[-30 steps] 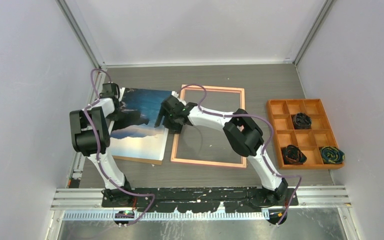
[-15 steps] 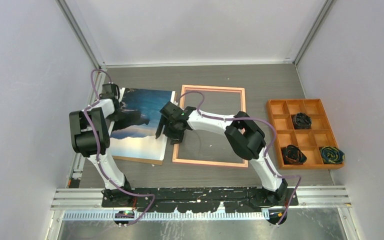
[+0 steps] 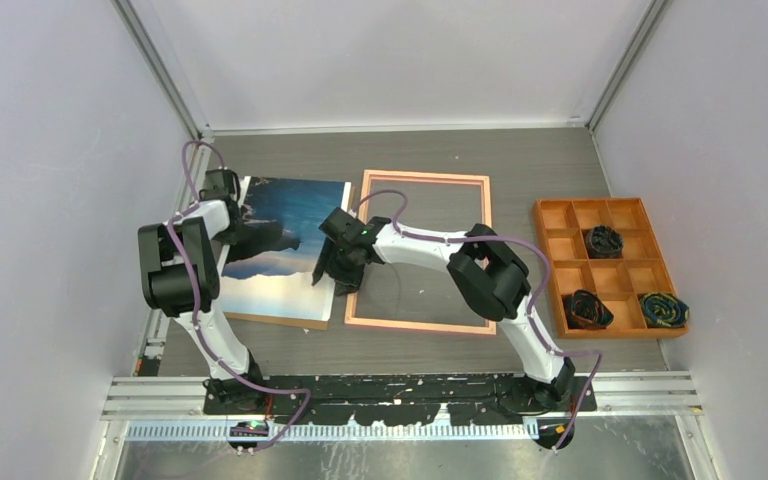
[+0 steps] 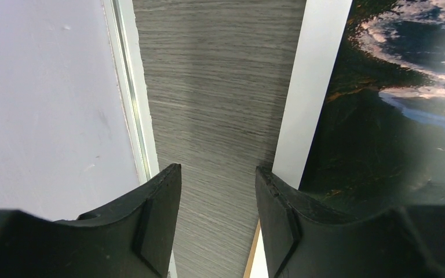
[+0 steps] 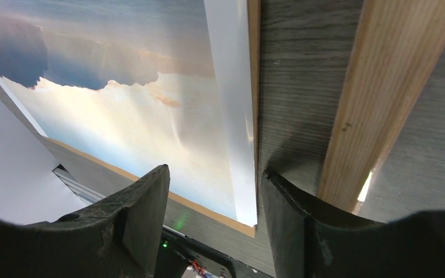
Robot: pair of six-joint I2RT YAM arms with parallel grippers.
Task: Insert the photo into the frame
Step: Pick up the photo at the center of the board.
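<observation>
The photo lay flat on the left part of the grey wood-grain table, picture side up. Its long axis ran from the near edge to the far edge, slightly tilted. The dark mountains and blue sea were at the far end and the pale sky at the near end. It was a thin glossy print with a white margin. It lay on a brown backing board, which showed as a narrow strip along its near and right edges.

The frame lay flat just beside the photo on the right, apart from it, with the same long axis. It was a thin rectangle of pale wood, and the table showed through its middle.

The left gripper was at the left edge of the photo. Its jaws were apart, with bare table between them and one finger over the white margin. The right gripper was over the photo's right edge, jaws apart, with nothing clamped.

At the right stood an orange compartment tray. Three dark coiled bundles lay in it, each in its own compartment.
</observation>
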